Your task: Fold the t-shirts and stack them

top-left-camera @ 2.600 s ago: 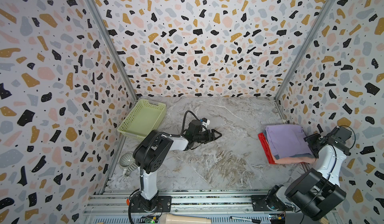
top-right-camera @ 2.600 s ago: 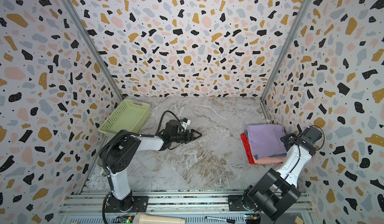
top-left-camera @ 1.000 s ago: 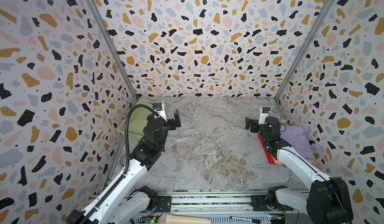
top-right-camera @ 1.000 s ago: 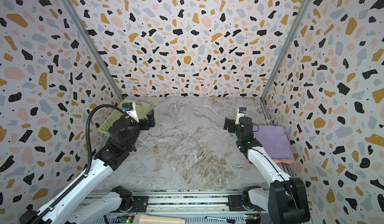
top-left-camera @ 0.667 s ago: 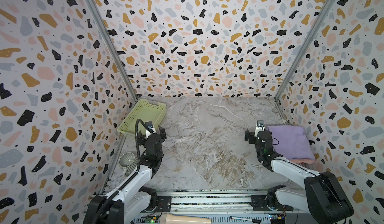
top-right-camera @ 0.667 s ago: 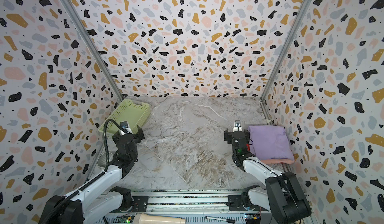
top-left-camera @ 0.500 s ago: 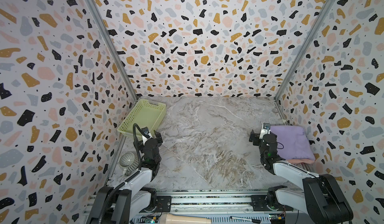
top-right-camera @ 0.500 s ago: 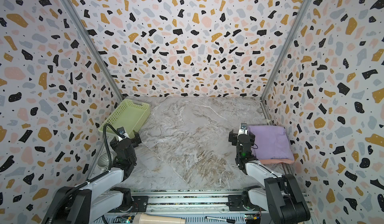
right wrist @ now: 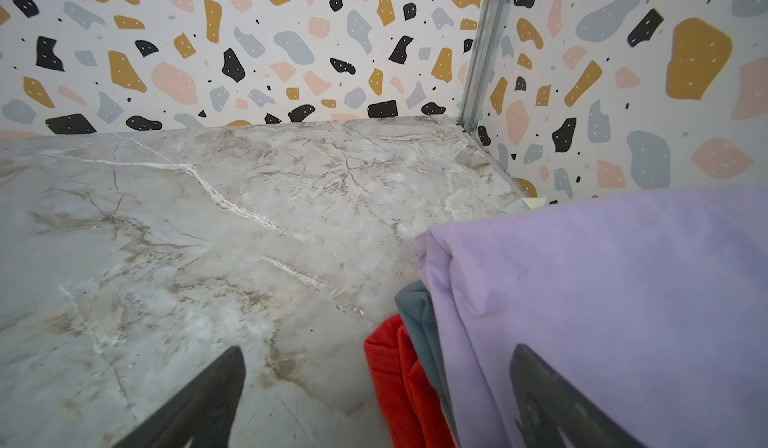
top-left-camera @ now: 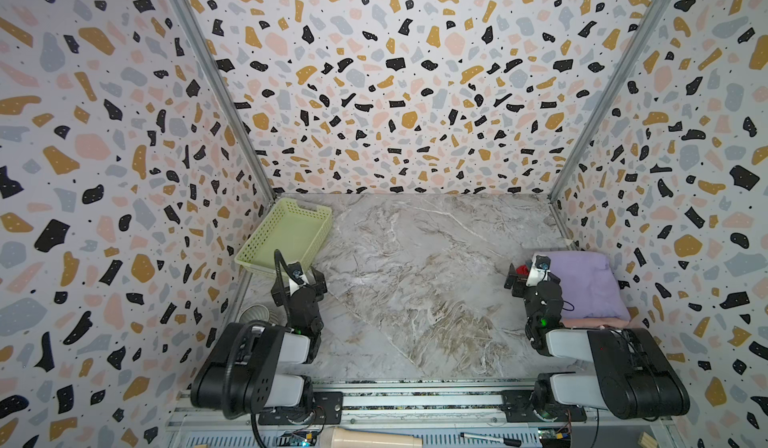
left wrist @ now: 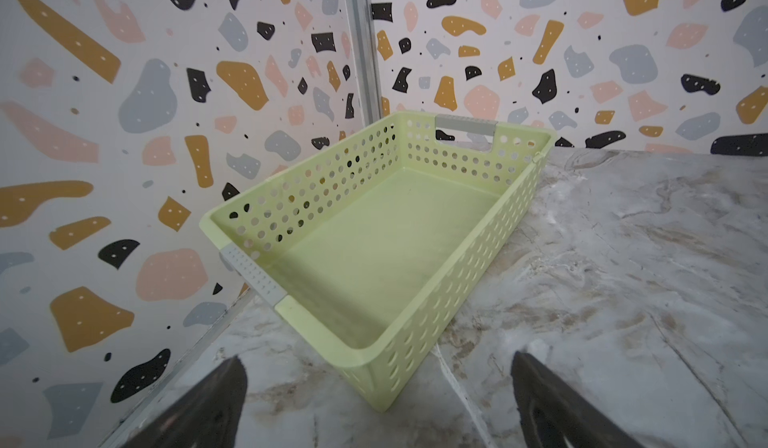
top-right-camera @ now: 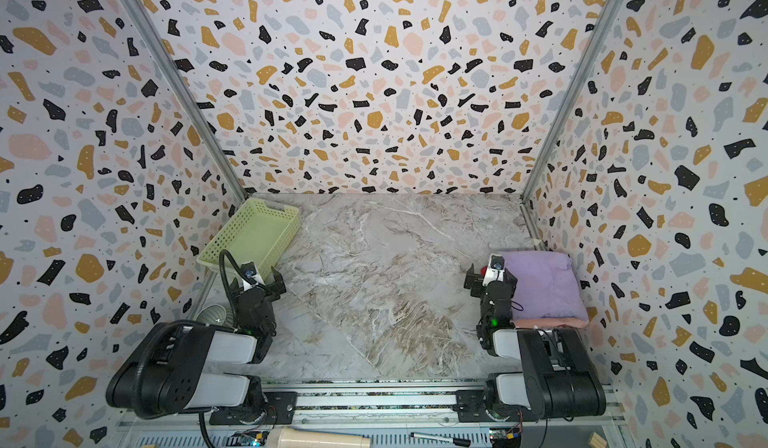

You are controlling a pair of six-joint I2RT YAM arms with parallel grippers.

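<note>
Marble-patterned table (top-left-camera: 415, 259) stands between terrazzo walls (top-left-camera: 395, 72). At its right edge lie the folded t-shirts (top-right-camera: 540, 288) in one stack: the lavender t-shirt (top-left-camera: 582, 288) on top, with the slate blue-grey t-shirt (right wrist: 417, 321), red t-shirt (right wrist: 390, 367) and salmon pink t-shirt (top-left-camera: 594, 323) showing at the edges beneath. The right jaws stand wide apart and empty at the stack's near corner. The left jaws stand wide apart and empty, facing the pale green basket (left wrist: 478, 267).

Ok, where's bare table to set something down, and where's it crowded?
The middle of the marble table, between the green basket and the stacked t-shirts, is bare front to back. The basket is empty too. Crowded: right edge at the t-shirts, left front by the cup.
</note>
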